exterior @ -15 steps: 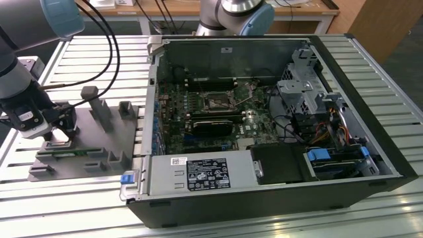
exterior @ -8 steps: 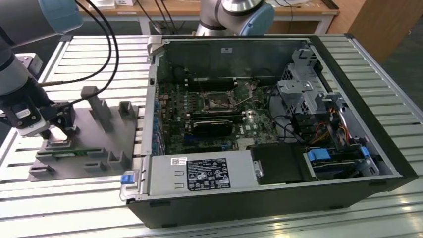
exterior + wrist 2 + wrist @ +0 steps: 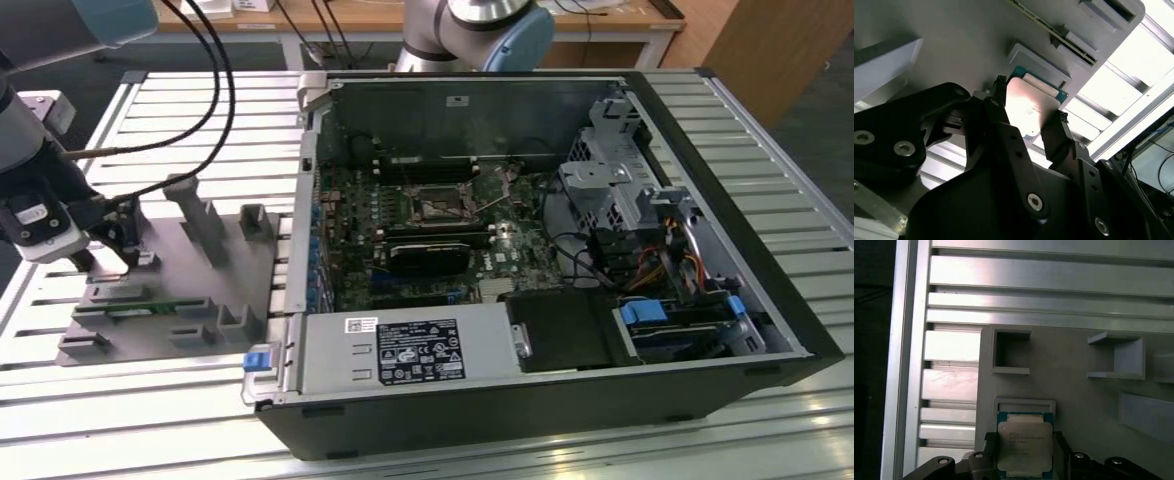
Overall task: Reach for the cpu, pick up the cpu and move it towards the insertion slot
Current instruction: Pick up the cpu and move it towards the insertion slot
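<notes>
Black fingers [image 3: 1058, 131] drawn in to a narrow gap, apparently clamped on two opposite edges of the cpu [image 3: 1029, 111], tips low beside the chip in the second wrist view.

In the first wrist view, cpu [image 3: 1025, 442] lying flat on a grey holder [image 3: 1079, 405]. Silvery top facing up, green rim just showing. One free edge close against a raised grey lip [image 3: 1025, 404].

Nearly square, so no real long axis. Gripped edges running parallel to the fingers' inner faces.

Judged as the pick-up step, with the chip seemingly not yet clear of the holder. Best done by lifting straight up, keeping the chip level and the squeeze firm but gentle, and clearing the lip before any sideways travel.

Further out, in the exterior view: holder resting on a slatted metal table [image 3: 147, 410] at the exterior view's left. Open computer case [image 3: 787, 300] just beside it, toward the exterior view's right. Insertion slot [image 3: 438, 207] inside the case on the green board, well apart from the fingers.
</notes>
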`<state>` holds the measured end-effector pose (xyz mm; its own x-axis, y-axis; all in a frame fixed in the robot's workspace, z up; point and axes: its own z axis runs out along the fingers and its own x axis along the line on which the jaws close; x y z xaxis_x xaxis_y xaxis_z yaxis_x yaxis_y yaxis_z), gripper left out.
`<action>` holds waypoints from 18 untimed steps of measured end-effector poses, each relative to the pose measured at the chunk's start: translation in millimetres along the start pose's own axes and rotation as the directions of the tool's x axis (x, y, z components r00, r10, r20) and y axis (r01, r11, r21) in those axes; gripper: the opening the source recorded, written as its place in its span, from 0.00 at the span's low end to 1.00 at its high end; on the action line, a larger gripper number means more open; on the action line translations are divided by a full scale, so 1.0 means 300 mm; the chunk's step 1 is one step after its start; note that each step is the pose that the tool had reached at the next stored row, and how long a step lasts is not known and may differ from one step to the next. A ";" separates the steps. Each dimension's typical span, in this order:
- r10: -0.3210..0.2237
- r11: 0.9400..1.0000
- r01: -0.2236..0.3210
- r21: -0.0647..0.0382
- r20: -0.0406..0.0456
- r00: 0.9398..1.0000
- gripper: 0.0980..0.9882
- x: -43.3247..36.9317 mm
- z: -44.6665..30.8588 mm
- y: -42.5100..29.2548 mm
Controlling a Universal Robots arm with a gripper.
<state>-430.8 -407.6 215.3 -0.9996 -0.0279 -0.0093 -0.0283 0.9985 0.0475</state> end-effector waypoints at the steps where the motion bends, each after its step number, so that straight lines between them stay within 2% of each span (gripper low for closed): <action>1: 0.000 1.000 0.000 0.000 0.000 1.000 0.48 0.000 -0.011 0.000; 18: 0.000 1.000 0.000 -0.006 -0.006 1.000 0.48 -0.002 -0.157 0.007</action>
<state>-430.8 -407.6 262.5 -0.9996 -0.0279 -0.0038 -0.0281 0.9982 0.0534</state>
